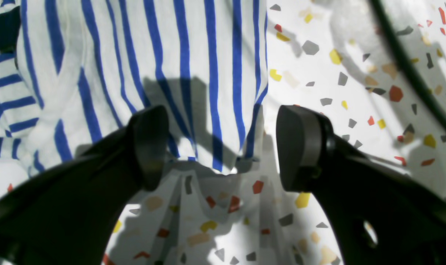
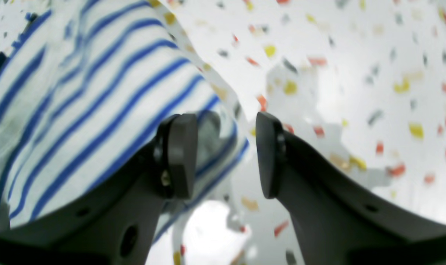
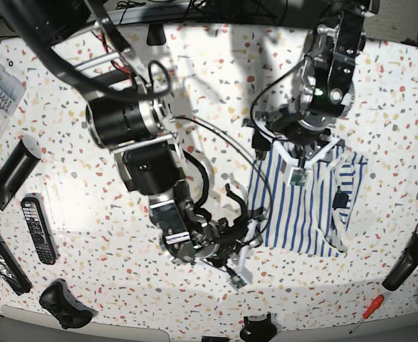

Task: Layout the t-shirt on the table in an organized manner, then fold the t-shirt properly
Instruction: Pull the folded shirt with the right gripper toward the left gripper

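The white t-shirt [image 3: 301, 214] with blue stripes lies bunched at the right of the speckled table [image 3: 216, 92], its dark neck label [image 3: 340, 200] facing up. My left gripper [image 3: 308, 155] hangs over the shirt's far edge. In the left wrist view this gripper [image 1: 225, 147] is open and empty, with the shirt [image 1: 171, 55] and its hem just beyond the pads. My right gripper [image 3: 251, 235] is at the shirt's near left edge. In the blurred right wrist view this gripper [image 2: 225, 154] is open, with a striped cloth edge [image 2: 79, 110] reaching between the jaws.
A remote control [image 3: 38, 229], a black bar [image 3: 13, 173] and a game controller [image 3: 65, 305] lie at the left. A screwdriver [image 3: 365, 315] and a black handle [image 3: 406, 263] lie at the right front. A dark cable [image 1: 410, 70] crosses the left wrist view.
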`<act>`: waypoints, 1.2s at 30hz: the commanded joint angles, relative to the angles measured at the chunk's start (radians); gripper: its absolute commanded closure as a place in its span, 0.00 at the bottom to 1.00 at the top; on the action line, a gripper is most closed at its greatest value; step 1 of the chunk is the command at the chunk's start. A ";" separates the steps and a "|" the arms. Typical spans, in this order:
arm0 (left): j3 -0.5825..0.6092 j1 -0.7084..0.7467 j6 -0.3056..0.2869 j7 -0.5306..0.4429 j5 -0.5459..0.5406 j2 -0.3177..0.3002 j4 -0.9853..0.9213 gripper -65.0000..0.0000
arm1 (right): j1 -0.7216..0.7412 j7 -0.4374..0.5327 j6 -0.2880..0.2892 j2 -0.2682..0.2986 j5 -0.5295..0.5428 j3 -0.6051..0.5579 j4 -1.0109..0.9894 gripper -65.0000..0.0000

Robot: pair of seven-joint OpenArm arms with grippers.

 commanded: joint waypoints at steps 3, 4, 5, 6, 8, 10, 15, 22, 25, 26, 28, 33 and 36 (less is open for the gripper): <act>0.000 -0.005 -0.004 -0.024 0.045 0.001 0.016 0.36 | -0.004 0.036 0.007 -0.007 0.004 -0.090 0.015 0.61; 0.000 -0.002 -0.003 -0.024 0.064 0.001 0.015 0.36 | -0.018 0.036 0.006 -0.007 0.003 -0.117 0.015 0.61; 0.000 0.001 -0.003 -0.024 0.079 0.000 0.013 0.36 | -0.031 0.036 0.006 -0.007 0.000 -0.140 0.015 0.61; 0.000 0.004 -0.003 -0.021 0.081 -0.002 0.010 0.36 | -0.047 0.036 0.001 -0.007 -0.007 -0.159 0.015 0.61; 0.000 0.006 -0.003 -0.020 0.080 -0.010 0.003 0.36 | -0.073 0.027 -0.029 -0.007 -0.014 -0.178 0.015 0.61; 0.000 0.009 -0.003 -0.020 0.078 -0.013 -0.007 0.36 | -0.090 -0.033 -0.034 -0.007 -0.006 -0.179 0.015 0.61; 0.000 0.014 0.008 0.013 0.160 -0.042 -0.056 0.36 | -0.099 -0.170 -0.032 -0.007 0.023 -0.179 0.035 0.61; 0.000 0.042 0.068 0.064 0.183 -0.156 -0.061 0.36 | -0.152 -0.289 0.103 0.078 0.218 -0.179 0.210 0.61; 0.000 0.041 0.076 0.067 0.183 -0.196 -0.061 0.36 | -0.216 -0.352 0.111 0.110 0.265 -0.179 0.301 0.61; 0.000 0.041 0.076 0.067 0.183 -0.206 -0.061 0.36 | -0.243 -0.365 0.111 0.119 0.278 -0.179 0.332 0.61; 0.000 0.042 0.076 0.068 0.184 -0.220 -0.061 0.36 | -0.307 -0.379 0.111 0.139 0.286 -0.179 0.398 0.61; 0.000 0.042 0.076 0.088 0.240 -0.229 -0.061 0.36 | -0.489 -0.397 0.111 0.203 0.288 -0.179 0.599 0.61; 0.000 0.042 0.076 0.090 0.259 -0.229 -0.061 0.36 | -0.596 -0.424 0.111 0.256 0.339 -0.179 0.734 0.61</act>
